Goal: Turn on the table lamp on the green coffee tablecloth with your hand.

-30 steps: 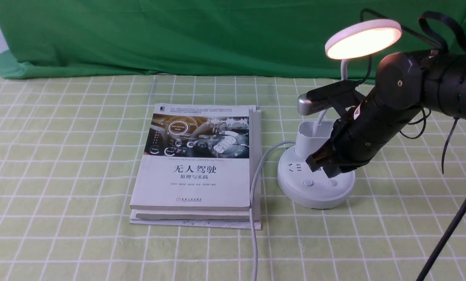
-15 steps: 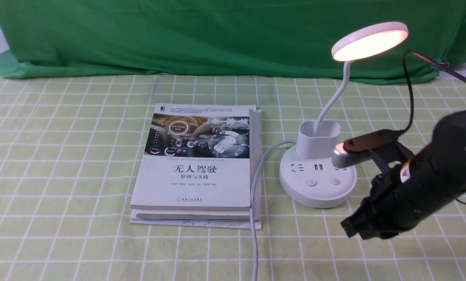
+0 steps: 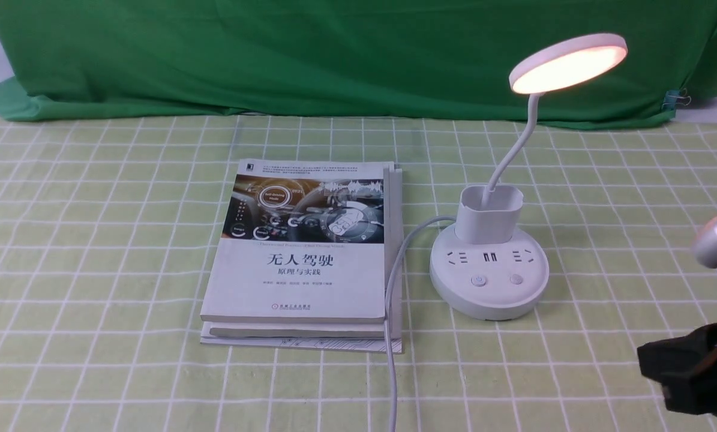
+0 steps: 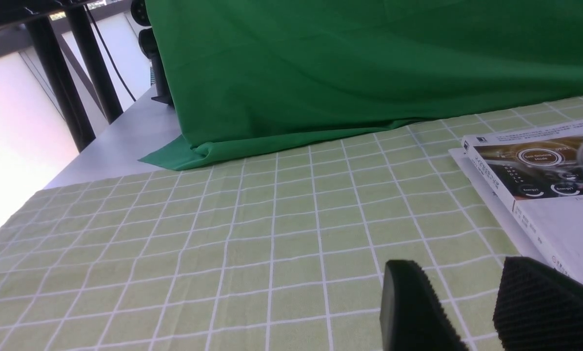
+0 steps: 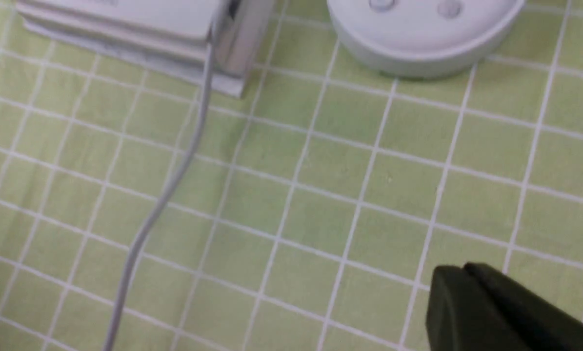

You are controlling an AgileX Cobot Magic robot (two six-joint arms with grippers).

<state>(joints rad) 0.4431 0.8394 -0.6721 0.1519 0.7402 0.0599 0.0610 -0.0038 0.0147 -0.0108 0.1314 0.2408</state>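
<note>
The white table lamp (image 3: 489, 264) stands on the pale green checked tablecloth (image 3: 94, 240), right of centre. Its disc head (image 3: 567, 63) glows warm and is lit. Its round base with two buttons also shows in the right wrist view (image 5: 423, 29). My right gripper (image 3: 664, 372) is at the front right edge, well clear of the lamp, above bare cloth. Its fingers (image 5: 447, 292) are pressed together with nothing between them. My left gripper (image 4: 454, 292) is open and empty, low over the cloth beside the books.
A stack of books (image 3: 307, 252) lies left of the lamp, also in the left wrist view (image 4: 540, 185). The lamp's grey cord (image 3: 391, 336) runs along the books to the front edge. A dark green backdrop (image 3: 334, 54) hangs behind.
My right arm has pulled back from the lamp's base to the front right edge of the view. The lamp head stays lit and has sprung back a little rightward.
</note>
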